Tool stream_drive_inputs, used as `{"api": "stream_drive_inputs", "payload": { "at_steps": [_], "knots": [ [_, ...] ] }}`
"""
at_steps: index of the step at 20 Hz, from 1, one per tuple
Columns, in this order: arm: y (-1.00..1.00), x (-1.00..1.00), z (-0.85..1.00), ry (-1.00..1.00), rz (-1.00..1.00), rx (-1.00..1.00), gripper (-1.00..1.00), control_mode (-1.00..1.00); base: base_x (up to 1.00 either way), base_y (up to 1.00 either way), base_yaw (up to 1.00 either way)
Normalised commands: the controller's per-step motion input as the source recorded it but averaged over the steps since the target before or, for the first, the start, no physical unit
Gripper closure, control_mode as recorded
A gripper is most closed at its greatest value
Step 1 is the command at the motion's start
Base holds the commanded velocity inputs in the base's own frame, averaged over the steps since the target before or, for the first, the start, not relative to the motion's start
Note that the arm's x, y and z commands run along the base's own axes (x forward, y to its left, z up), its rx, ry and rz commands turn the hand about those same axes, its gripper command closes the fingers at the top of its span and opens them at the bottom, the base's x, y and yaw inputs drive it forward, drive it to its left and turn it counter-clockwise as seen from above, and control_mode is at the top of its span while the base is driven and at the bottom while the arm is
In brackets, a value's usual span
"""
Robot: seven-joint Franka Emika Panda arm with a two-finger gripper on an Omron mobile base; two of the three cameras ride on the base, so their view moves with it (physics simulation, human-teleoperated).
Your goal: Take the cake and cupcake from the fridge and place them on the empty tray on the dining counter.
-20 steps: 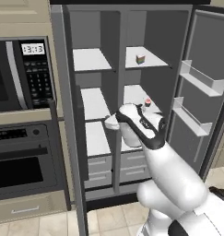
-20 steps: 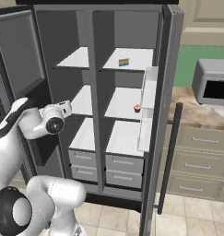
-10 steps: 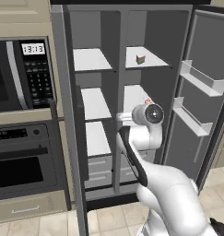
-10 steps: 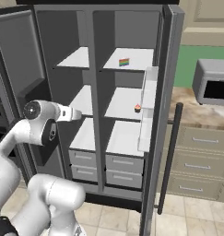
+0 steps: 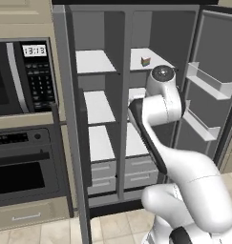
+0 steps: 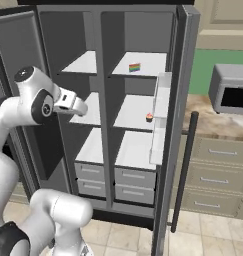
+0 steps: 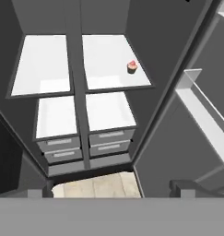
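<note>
Tall grey two-door fridge (image 6: 183, 75) stands open, white shelves and grey drawers exposed. White arm's gripper (image 6: 73, 103) is raised about in front of the central divider at middle-shelf height, fingers spread as wide as they go and holding nothing. Tiny pink-frosted cupcake with dark base (image 7: 132, 67) sits on the middle shelf of the right compartment, near that shelf's front right corner; in the right base view the cupcake (image 6: 149, 117) lies well apart from the fingers, off toward the right door and slightly lower. Round, so no long axis to line up on. Small rainbow-layered wedge of cake with white top (image 6: 135, 67) rests one shelf higher, also right compartment, near the shelf's front edge; the left base view shows the cake (image 5: 146, 61) just above the arm's upper joint. Judgement: cupcake is the nearer target, and the reach has to travel forward and to the right into the right compartment, with no divider between fingers and cupcake. The white door bin (image 6: 160, 117) on the right door is well clear of the cupcake; the shelf above limits approach from the top, so a frontal, level entry looks cleanest.
</note>
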Motion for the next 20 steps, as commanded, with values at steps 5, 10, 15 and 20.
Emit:
{"api": "stream_drive_inputs", "payload": {
  "at_steps": [5, 10, 15, 20],
  "knots": [
    [0.01, -0.69, -0.63, -0.1, 0.18, -0.03, -1.0, -1.0, 0.0, 0.0, 0.0],
    [-0.04, -0.36, -0.13, -0.07, 0.22, 0.0, -1.0, -1.0, 0.0, 0.0, 0.0],
    [-0.09, 0.03, 0.0, -0.02, 0.03, 0.0, -1.0, 1.0, 0.22, -0.13, 0.01],
    [0.0, 0.0, 0.0, 0.0, 0.0, 0.0, -1.0, 1.0, 0.7, -0.33, 0.02]
  ]
}}
